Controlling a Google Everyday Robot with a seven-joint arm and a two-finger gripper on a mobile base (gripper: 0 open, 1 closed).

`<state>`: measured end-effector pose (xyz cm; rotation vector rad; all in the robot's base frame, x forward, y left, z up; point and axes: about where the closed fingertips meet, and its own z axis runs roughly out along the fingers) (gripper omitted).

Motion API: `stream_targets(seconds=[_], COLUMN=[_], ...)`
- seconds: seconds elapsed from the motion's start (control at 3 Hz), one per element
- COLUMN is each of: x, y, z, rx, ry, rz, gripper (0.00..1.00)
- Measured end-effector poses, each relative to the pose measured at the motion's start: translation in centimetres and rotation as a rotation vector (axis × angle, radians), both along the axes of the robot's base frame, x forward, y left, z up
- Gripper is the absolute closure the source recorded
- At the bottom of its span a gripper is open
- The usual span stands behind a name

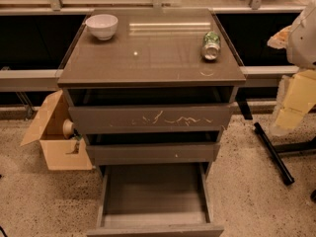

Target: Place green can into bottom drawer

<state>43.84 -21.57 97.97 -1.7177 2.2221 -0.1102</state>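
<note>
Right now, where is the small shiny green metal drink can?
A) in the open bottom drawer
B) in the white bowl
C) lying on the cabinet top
C: the green can lies on its side on the brown cabinet top, away from the round white bowl and the pulled-out bottom drawer; the claw is at the right edge of the view.

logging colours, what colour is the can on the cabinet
The green can is shiny green with a silver end, in the camera view; gripper at the right edge.

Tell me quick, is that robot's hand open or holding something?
Gripper, at the right edge: cannot be told. The can lies apart from it on the cabinet top.
</note>
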Motion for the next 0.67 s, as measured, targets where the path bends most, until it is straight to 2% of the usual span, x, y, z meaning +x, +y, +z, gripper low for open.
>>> stream_targets(seconds=[0.33,0.67], x=[0.0,2.5], y=[0.0,-2.0], z=[0.0,-0.1], rx=[0.0,0.051], ry=[-0.001,-0.033], rz=[0.0,0.028], gripper=[0.0,0.0])
